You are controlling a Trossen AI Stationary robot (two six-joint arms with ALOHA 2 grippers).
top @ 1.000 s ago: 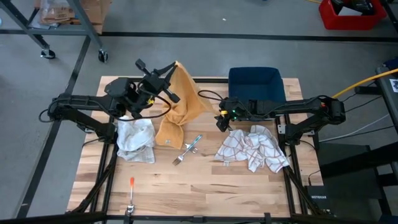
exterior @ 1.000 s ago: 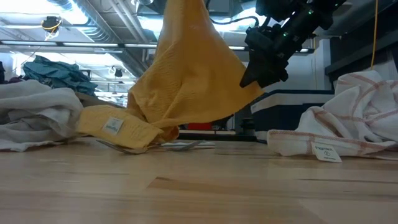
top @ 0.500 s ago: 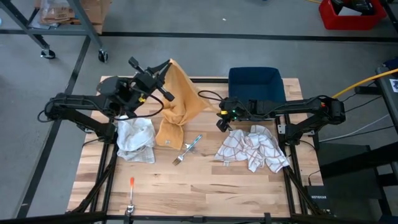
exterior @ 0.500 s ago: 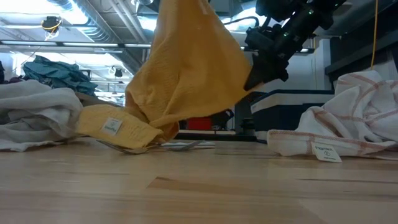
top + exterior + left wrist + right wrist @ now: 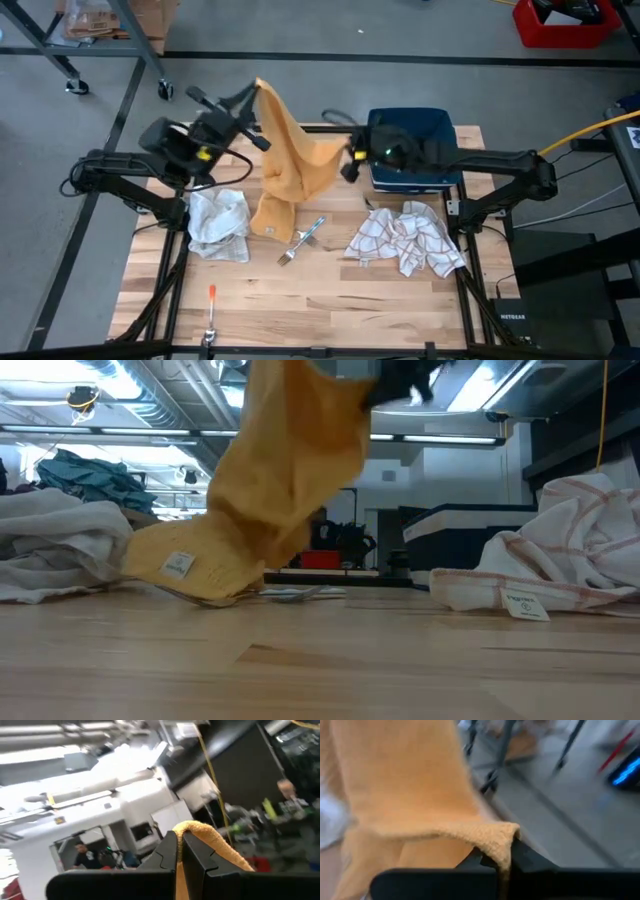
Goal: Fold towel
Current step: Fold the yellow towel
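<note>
High view shows the yellow towel (image 5: 285,165) hanging above the counter (image 5: 320,290), each gripper's jaws pinching a corner; pull apart too hard and a corner may slip free.

The whole table (image 5: 300,300) is seen at a slant from overhead. It is viewed level from its front edge by the low camera. The yellow towel (image 5: 285,160), shared by both, is seen close-up from each wrist camera.
</note>
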